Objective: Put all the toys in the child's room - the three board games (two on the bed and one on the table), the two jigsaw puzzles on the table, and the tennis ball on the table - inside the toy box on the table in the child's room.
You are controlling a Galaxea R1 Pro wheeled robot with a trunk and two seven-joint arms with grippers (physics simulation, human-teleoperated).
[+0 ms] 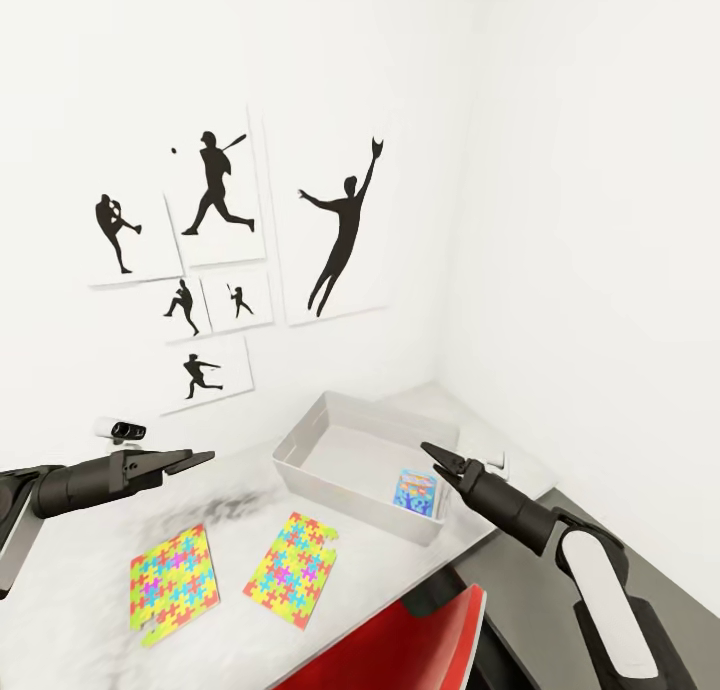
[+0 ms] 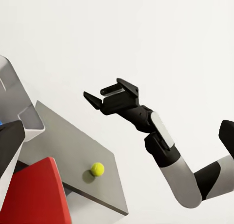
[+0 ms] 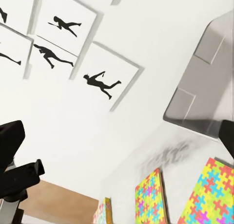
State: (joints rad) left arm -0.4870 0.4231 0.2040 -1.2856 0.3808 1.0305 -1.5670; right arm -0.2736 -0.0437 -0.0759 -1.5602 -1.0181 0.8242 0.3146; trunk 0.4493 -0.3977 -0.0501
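Right gripper (image 1: 432,454): at the right end of the toy box (image 1: 300,470), empty. From the left wrist view its jaws stand apart, nothing between them. Left gripper (image 1: 200,458): held level above the table (image 1: 90,610), off to the box's left; nothing in it; how wide the fingers stand, cannot tell.

Toy box: sits on the table toward the corner of the room. One small blue board game (image 1: 418,492) lies inside, at the right end. The rest of the floor of the box is bare.

Two jigsaw puzzles (image 1: 172,582) (image 1: 292,570) lie flat on the table, side by side, near the box. Tennis ball (image 2: 97,169) sits on the table, near its edge.

Judged progress: one item in; both puzzles and the ball are still out. One other board game seen here.
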